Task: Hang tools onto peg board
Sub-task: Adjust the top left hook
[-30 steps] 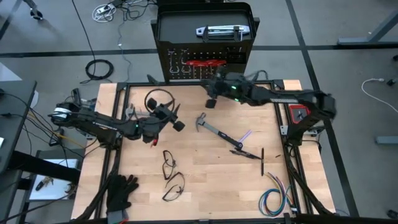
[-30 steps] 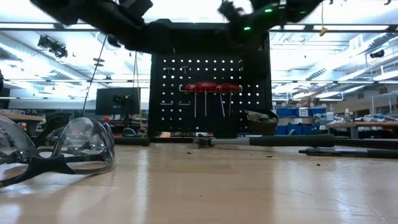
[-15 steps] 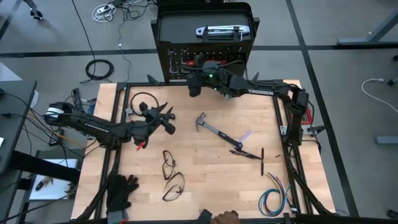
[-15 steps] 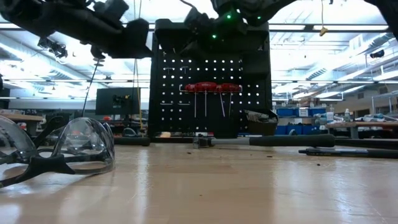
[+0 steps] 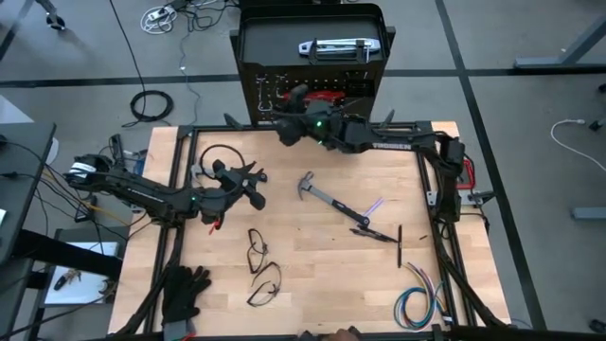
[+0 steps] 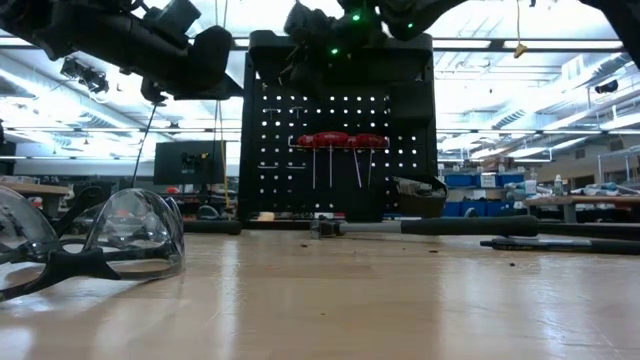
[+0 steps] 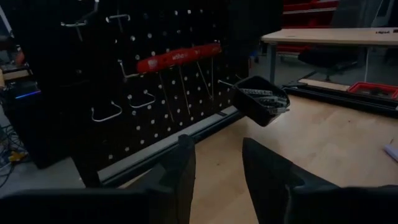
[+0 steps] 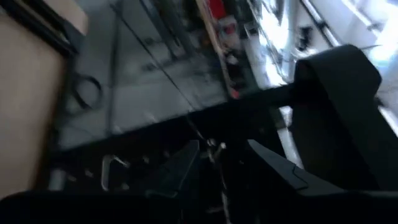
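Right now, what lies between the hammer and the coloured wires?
In the high view, a dark slim tool lies between the hammer and the coloured wires.

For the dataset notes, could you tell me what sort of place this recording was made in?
Probably a robotics lab or workshop: a wooden table with a black peg board holding red-handled tools, a hammer, and workbenches in the open room behind.

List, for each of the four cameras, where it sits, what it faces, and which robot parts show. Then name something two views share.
High view: above the table, looking straight down; both arms show, left hand over the table, right hand at the peg board.
Low view: at table-top height, facing the peg board; the arms enter from above.
Left wrist view: on the left arm, facing the peg board past its own parted fingers.
Right wrist view: on the right arm, blurred; own fingers apart.
Shared: low and left wrist views both show the red-handled tools.
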Robot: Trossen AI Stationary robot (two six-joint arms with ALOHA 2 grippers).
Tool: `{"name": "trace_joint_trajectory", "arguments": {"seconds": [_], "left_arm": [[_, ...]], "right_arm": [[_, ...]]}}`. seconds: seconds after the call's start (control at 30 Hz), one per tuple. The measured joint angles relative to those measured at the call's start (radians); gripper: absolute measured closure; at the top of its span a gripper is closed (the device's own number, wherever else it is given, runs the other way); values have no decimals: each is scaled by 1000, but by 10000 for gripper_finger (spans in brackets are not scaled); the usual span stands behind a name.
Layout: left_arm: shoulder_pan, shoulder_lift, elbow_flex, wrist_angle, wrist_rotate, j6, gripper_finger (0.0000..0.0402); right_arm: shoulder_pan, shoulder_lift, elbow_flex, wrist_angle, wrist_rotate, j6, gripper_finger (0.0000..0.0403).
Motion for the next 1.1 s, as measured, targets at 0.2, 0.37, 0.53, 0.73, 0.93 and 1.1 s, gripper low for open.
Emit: {"name": "trace_joint_trajectory", "arguments": {"seconds": [0.2,0.37,0.53,0.73,0.93,1.1], "left_arm": [[0,0,0,1,0,13,270],[0,0,0,2,-1,13,270],[1,0,0,-3,-5,15,270],[1,0,0,4,-11,43,270],[2,0,0,7,-12,44,270],[2,0,0,15,-12,43,270]], "right_arm": [[53,95,44,70,183,-178,266],[41,109,112,80,217,-178,266],[32,109,152,62,216,-184,266],[15,110,207,-131,171,-81,266],[-2,110,209,-138,137,-64,266],[-28,128,209,-123,106,-64,270]]}}
